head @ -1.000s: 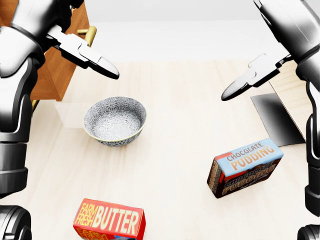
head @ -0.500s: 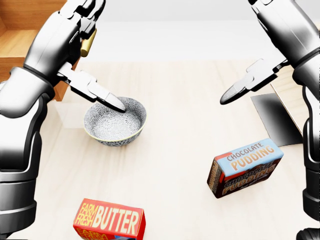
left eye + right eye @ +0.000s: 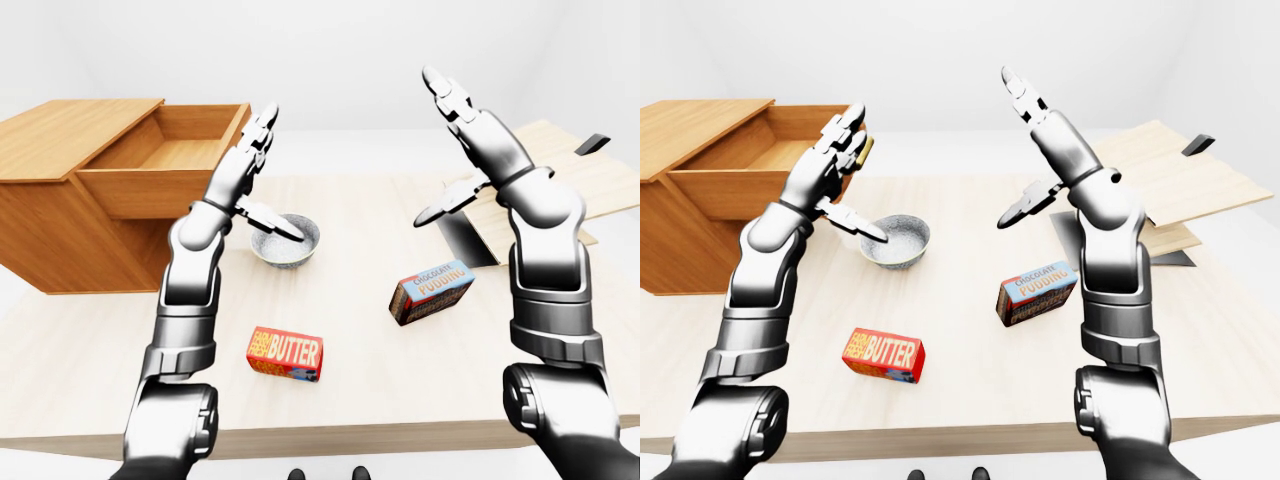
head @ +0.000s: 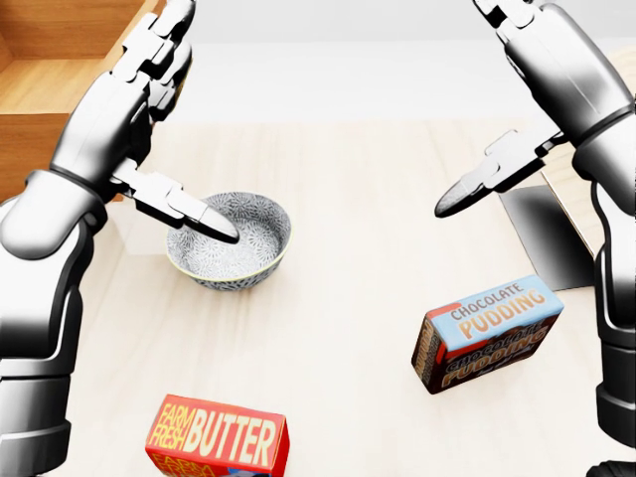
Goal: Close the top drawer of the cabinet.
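A wooden cabinet (image 3: 60, 215) stands at the left of the table, and its top drawer (image 3: 165, 160) is pulled out, showing a bare inside. My left hand (image 3: 252, 165) is open just right of the drawer's front panel, fingers pointing up and thumb (image 4: 189, 212) reaching over the bowl. Contact with the panel cannot be told. The brass handle (image 3: 868, 148) peeks out behind the fingers. My right hand (image 3: 468, 130) is raised, open and holding nothing, well to the right of the cabinet.
A patterned bowl (image 3: 287, 240) sits right of the cabinet under my left thumb. A red butter box (image 3: 287, 353) and a chocolate pudding box (image 3: 432, 291) lie lower on the table. Wooden boards (image 3: 565, 170) and a dark sheet (image 4: 549, 237) are at the right.
My left hand has swung from the top left to stand fingers-up before the drawer front, its thumb dropping over the bowl. The right hand shifted slightly down and left in the view. Bowl and boxes have not moved.
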Tool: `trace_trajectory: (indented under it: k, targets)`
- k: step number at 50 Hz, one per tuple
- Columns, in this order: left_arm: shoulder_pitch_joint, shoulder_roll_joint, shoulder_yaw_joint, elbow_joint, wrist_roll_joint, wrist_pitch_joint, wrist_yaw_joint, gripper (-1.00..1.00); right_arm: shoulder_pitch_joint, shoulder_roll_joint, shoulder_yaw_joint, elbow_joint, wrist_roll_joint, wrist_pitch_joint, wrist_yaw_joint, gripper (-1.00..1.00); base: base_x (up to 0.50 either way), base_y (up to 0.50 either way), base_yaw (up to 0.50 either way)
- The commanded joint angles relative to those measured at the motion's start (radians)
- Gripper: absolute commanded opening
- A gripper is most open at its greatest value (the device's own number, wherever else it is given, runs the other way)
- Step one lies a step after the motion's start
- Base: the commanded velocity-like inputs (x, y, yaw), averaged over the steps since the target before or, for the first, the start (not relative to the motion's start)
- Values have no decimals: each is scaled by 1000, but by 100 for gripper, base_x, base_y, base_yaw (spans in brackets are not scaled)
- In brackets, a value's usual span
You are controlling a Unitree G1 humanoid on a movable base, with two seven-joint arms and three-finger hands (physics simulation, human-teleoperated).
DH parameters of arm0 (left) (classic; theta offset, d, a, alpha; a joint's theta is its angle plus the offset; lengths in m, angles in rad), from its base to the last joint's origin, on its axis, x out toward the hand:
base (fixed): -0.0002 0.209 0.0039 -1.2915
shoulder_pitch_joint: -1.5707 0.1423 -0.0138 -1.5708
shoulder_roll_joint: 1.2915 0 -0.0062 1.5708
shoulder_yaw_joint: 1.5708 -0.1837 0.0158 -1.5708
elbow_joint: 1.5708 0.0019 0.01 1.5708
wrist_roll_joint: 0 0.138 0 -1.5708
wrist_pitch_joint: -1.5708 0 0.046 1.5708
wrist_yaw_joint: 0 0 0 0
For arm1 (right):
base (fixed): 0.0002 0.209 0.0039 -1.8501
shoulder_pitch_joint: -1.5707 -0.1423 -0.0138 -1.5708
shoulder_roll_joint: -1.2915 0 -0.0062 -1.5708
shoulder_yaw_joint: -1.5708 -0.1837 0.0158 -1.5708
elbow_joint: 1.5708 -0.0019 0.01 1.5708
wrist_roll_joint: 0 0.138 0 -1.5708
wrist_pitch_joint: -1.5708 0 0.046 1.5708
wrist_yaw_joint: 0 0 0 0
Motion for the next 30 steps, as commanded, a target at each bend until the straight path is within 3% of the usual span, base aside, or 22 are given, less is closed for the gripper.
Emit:
trace_trajectory:
  k: [1,10,19,23,30]
  targets:
    - [-30,26,32,140,-22,0,67,100,9,3,0,11,-7,0,-4,100,0,0,0]
    - [-102,86,43,388,-31,0,168,100,16,5,2,6,-18,0,-3,100,0,0,0]
    - [-135,123,35,518,41,0,236,100,19,10,4,9,-24,0,-3,100,0,0,0]
    - [-131,137,11,539,127,0,287,100,18,14,6,14,-27,0,-5,100,0,0,0]
    - [-178,172,37,627,156,0,337,100,26,22,9,9,-28,0,-3,100,0,0,0]
